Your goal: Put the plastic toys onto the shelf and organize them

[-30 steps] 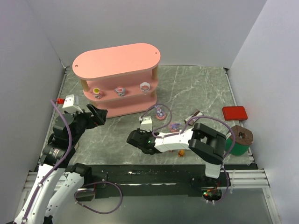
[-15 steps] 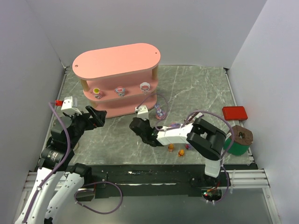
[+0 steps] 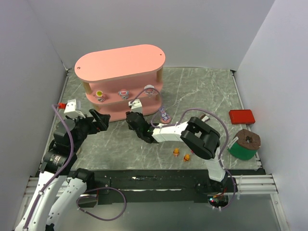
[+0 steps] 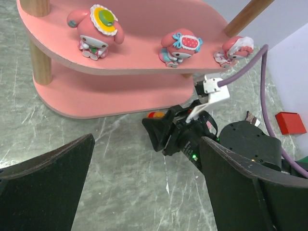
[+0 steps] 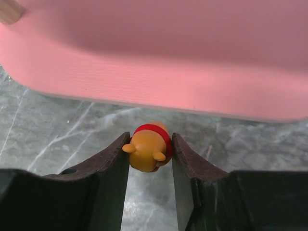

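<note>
The pink shelf (image 3: 120, 67) stands at the back left. Three pink-white toys (image 4: 97, 30) (image 4: 180, 46) (image 4: 233, 49) stand on its middle tier. My right gripper (image 3: 131, 119) is shut on an orange-yellow bear (image 5: 148, 147) and holds it low, just in front of the shelf's bottom tier (image 5: 159, 82). It also shows in the left wrist view (image 4: 166, 135). Two more bears (image 3: 176, 153) (image 3: 186, 157) and a purple toy (image 3: 165, 117) lie on the table. My left gripper (image 3: 101, 119) is open and empty, left of the right gripper.
A red flat box (image 3: 241, 116) lies at the right edge. A green object with a brown top (image 3: 244, 144) stands at the front right. The right arm (image 3: 199, 137) stretches across the table's middle. White walls close in on three sides.
My right gripper has moved left and toward the shelf front, carrying the bear. The left arm has barely moved.
</note>
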Tool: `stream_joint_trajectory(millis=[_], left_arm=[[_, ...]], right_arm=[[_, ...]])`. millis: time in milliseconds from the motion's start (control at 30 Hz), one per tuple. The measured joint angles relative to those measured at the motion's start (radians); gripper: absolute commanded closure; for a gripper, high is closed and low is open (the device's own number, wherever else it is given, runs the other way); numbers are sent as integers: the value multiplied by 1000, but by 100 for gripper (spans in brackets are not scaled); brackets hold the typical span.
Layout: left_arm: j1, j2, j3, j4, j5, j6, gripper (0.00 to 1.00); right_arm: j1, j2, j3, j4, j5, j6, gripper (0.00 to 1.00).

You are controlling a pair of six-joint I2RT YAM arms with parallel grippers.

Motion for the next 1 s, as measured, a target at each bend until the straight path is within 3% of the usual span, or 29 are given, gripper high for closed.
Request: stream_joint_trajectory(millis=[1000], left_arm=[[23,22,0,0,3,3,4]], right_arm=[[-27,131,122,95,-2,-105,93]])
